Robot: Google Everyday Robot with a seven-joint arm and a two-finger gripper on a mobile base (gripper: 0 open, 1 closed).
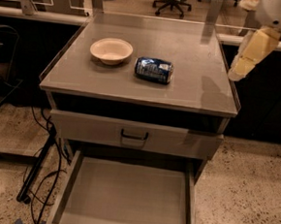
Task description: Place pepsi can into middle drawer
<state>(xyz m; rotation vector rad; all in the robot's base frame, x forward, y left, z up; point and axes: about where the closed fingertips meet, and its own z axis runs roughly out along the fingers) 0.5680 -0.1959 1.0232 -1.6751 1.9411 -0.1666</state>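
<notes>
The pepsi can (154,70), dark blue with silver markings, lies on its side near the middle of the grey cabinet top (195,94). The middle drawer (124,200) is pulled out at the bottom of the view, a grey tray with a bare flat floor and low side walls. My gripper (248,53), cream-coloured, hangs in the air at the upper right, above the right edge of the cabinet top. It is well to the right of the can and holds nothing visible.
A cream round bowl (111,50) sits left of the can. A closed grey drawer front with a dark loop handle (134,135) is above the open drawer. Black cables (41,174) lie on the speckled floor to the left. Office chairs stand at the back.
</notes>
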